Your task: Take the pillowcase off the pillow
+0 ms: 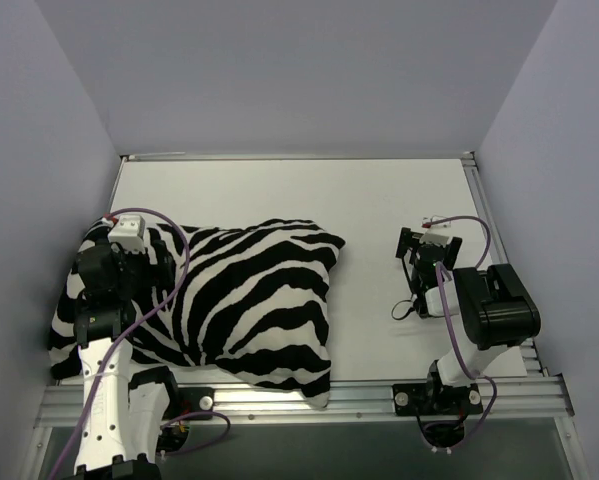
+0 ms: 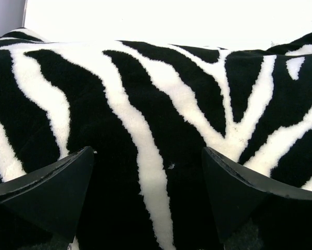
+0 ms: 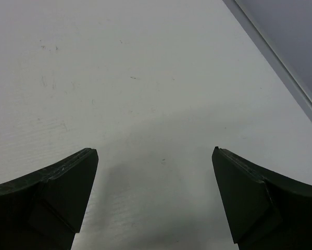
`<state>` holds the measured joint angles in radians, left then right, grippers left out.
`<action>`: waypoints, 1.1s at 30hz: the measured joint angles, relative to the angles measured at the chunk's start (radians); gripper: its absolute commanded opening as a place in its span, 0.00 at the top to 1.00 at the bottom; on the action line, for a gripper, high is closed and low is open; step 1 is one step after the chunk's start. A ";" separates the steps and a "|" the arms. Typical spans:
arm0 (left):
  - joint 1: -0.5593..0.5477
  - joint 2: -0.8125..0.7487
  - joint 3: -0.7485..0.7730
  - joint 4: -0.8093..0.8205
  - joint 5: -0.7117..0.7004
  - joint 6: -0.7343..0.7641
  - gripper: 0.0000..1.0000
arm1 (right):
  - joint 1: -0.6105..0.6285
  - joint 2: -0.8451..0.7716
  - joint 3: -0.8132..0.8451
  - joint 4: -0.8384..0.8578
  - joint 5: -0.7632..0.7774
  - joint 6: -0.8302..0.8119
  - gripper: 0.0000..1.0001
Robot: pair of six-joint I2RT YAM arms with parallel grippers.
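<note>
The zebra-striped pillowcase (image 1: 244, 300) lies on the left half of the white table, plump and filled; the white pillow inside it is hidden. My left gripper (image 1: 129, 262) is open right over the pillowcase's left end, its jaws wide apart above the striped fabric (image 2: 150, 172) and holding nothing. My right gripper (image 1: 429, 246) is open and empty over bare table at the right, well apart from the pillowcase; the right wrist view shows only the table between its fingers (image 3: 67, 187).
The white table (image 1: 379, 200) is bounded by grey walls and a metal rail at the right (image 1: 484, 215), which also shows in the right wrist view (image 3: 281, 57). A slotted metal frame (image 1: 359, 395) runs along the near edge.
</note>
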<state>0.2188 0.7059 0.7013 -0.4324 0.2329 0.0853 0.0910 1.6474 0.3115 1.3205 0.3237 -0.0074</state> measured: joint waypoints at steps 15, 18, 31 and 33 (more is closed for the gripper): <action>0.000 -0.041 0.009 -0.116 0.261 0.248 0.06 | -0.072 -0.305 0.538 -0.658 -0.223 0.211 0.24; -0.001 -0.041 0.040 -0.171 0.323 0.300 0.06 | -0.014 -0.383 0.711 -0.826 -0.264 0.259 0.17; -0.004 0.059 0.341 -0.451 0.317 0.380 0.06 | 0.585 -0.346 0.726 -1.372 -0.404 0.438 0.00; -0.004 0.057 0.343 -0.476 0.309 0.383 0.06 | 0.627 -0.321 0.684 -1.374 -0.424 0.465 0.00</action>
<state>0.2146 0.7631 1.0439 -0.9089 0.5419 0.4686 0.7177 1.3262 0.9955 -0.0536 -0.1001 0.4580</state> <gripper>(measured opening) 0.938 0.994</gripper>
